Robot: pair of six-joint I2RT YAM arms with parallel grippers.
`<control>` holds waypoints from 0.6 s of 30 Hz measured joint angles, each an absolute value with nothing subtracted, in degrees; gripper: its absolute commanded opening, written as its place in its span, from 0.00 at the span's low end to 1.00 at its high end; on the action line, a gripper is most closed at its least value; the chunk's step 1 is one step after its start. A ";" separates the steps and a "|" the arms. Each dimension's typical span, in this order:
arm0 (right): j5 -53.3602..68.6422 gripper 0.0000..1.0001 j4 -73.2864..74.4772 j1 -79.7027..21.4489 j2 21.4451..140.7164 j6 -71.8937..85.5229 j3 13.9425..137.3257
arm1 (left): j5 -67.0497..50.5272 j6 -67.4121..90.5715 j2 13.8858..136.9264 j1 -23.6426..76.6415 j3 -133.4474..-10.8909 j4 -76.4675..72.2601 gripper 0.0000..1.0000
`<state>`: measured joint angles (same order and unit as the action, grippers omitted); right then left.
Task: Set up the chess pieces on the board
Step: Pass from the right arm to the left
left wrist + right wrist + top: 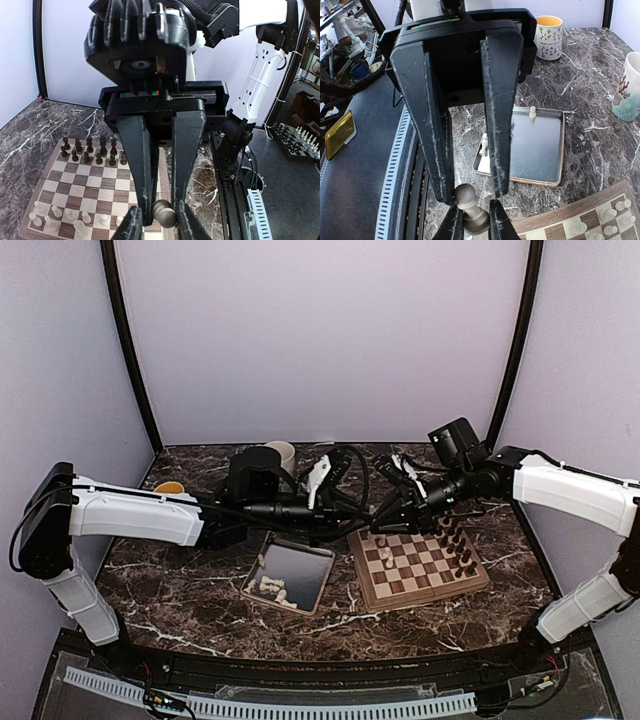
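Both grippers meet over the board's [421, 599] left edge with one pale pawn [165, 214] between them. My left gripper [162, 212] has the pawn's head loosely between its fingertips. The right gripper's fingertips [131, 226] come up from below on either side. In the right wrist view the pawn [475, 220] stands at my right gripper [471, 197], head against one finger of the left gripper and body between the right gripper's fingertips [451, 226]. Several cream chess pieces [378, 552] stand along the board's left side, and a few more [272, 588] lie in the tray.
A silver metal tray [300, 565] sits left of the board on the dark marble table. Dark brown pieces [458, 540] fill the board's right side. A white mug [283, 452] stands at the back and a yellow-lined mug [168, 487] at far left.
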<state>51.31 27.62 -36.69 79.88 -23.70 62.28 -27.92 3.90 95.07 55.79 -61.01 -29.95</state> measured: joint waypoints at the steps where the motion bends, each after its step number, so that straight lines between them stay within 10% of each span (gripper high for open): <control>1: 51.42 0.15 27.49 -36.69 79.92 -23.64 62.28 | -28.27 3.86 95.09 55.79 -61.06 -30.09 0.20; 18: 51.90 0.26 27.09 -35.75 80.05 -21.89 61.69 | -30.89 4.32 97.54 55.72 -62.94 -30.35 0.02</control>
